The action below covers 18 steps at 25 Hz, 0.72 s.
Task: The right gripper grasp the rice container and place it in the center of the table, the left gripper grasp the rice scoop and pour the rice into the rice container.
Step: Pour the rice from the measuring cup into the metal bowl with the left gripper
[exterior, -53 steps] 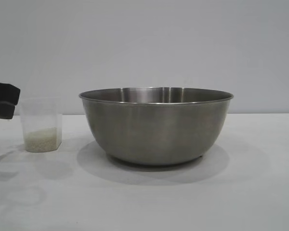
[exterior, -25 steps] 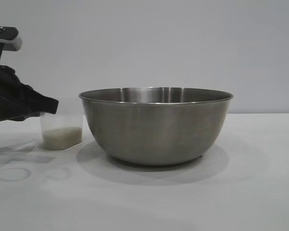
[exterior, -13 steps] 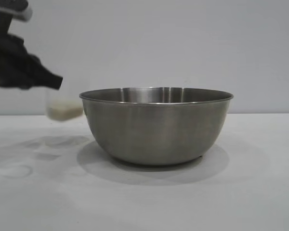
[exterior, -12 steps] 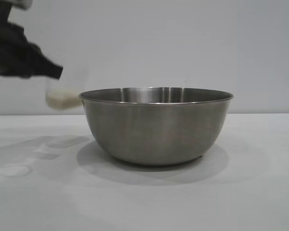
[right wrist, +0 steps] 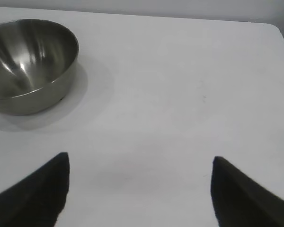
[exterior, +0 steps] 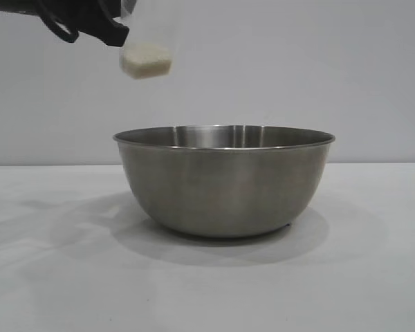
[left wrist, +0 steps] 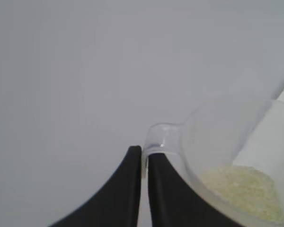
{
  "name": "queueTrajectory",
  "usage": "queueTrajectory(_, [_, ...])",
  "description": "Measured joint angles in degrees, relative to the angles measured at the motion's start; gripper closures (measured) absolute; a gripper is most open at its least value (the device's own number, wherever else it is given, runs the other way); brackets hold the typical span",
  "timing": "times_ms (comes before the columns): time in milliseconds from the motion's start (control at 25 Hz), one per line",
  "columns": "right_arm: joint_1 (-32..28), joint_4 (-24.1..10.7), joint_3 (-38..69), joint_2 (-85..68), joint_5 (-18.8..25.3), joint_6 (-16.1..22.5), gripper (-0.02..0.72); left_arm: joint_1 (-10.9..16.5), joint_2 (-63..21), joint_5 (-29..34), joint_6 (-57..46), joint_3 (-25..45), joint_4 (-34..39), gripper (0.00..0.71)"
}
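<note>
The rice container [exterior: 223, 181], a large steel bowl, stands on the white table [exterior: 373, 277] in the middle; it also shows in the right wrist view [right wrist: 28, 64]. My left gripper [left wrist: 144, 156] is shut on the handle of the rice scoop [left wrist: 227, 156], a clear plastic cup. In the exterior view the left gripper [exterior: 114, 33] holds the scoop [exterior: 149, 41] high above the bowl's left rim. The rice [exterior: 146, 61] lies in the scoop's bottom, and it shows in the left wrist view [left wrist: 244, 187]. My right gripper [right wrist: 139, 163] is open and empty over bare table, away from the bowl.
A plain grey wall stands behind the table. The table's far edge and corner [right wrist: 274, 26] show in the right wrist view.
My left gripper closed on the scoop, lifted it off the table at the left and carried it up and right to above the bowl's left rim. The bowl has not moved.
</note>
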Motion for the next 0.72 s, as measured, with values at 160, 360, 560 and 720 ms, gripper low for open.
queueTrajectory(160, [0.00,0.00,0.00,0.00,0.00,0.00,0.178,0.00,0.00,0.00,7.77,0.00,5.52,0.710])
queueTrajectory(360, [0.00,0.00,0.00,0.00,0.00,0.00,0.178,0.00,0.00,0.00,16.41,0.00,11.09,0.710])
queueTrajectory(560, [0.00,0.00,0.00,0.00,0.00,0.00,0.178,-0.22,0.00,0.00,21.46,0.00,15.73,0.710])
queueTrajectory(720, [0.00,0.04,0.00,0.00,0.00,0.00,0.178,-1.39,0.00,0.00,25.57,0.00,16.36,0.710])
